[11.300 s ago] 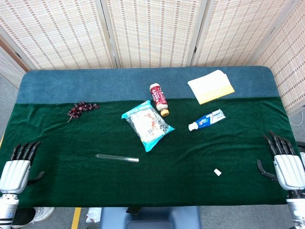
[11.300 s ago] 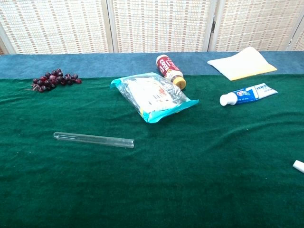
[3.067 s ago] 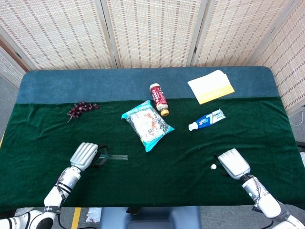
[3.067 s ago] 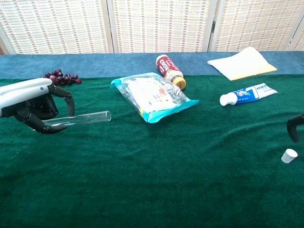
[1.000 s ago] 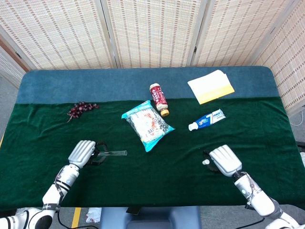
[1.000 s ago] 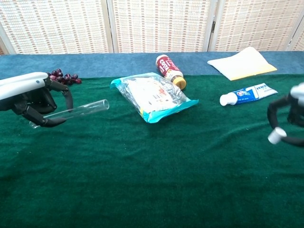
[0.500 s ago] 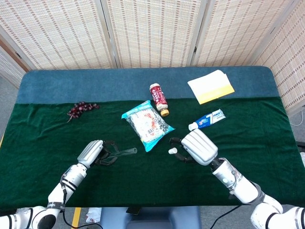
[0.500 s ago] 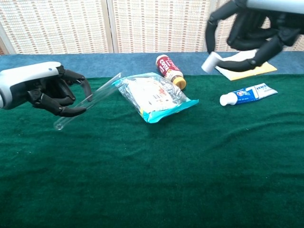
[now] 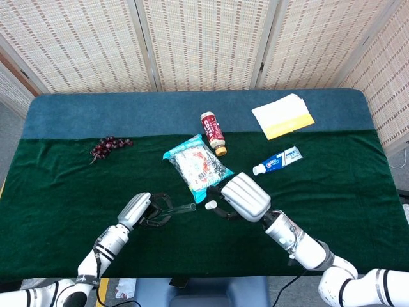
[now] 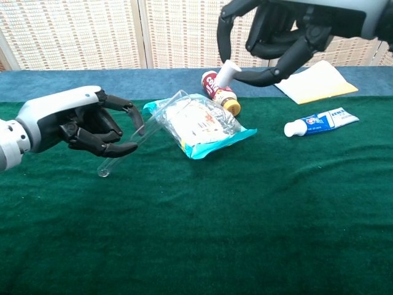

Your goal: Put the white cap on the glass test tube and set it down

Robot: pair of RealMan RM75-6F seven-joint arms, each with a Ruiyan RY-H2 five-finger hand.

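Note:
My left hand (image 10: 73, 126) (image 9: 142, 210) holds the glass test tube (image 10: 142, 132) (image 9: 181, 208) in the air, tilted, its open mouth up and to the right. My right hand (image 10: 288, 34) (image 9: 241, 196) is raised above the table's middle and pinches the small white cap (image 10: 227, 72) (image 9: 209, 205) between thumb and finger. The cap hangs a short way to the right of the tube's mouth, apart from it.
A snack bag (image 9: 197, 167) lies at the table's middle, with a red bottle (image 9: 213, 133) behind it. A toothpaste tube (image 9: 277, 160) and a folded yellow-white cloth (image 9: 283, 116) sit to the right. Dark grapes (image 9: 108, 147) lie at the far left.
Both hands have moved toward each other. The right hand carried the cap left, close to the tube's mouth. The left hand shifted right and tilted the tube more steeply.

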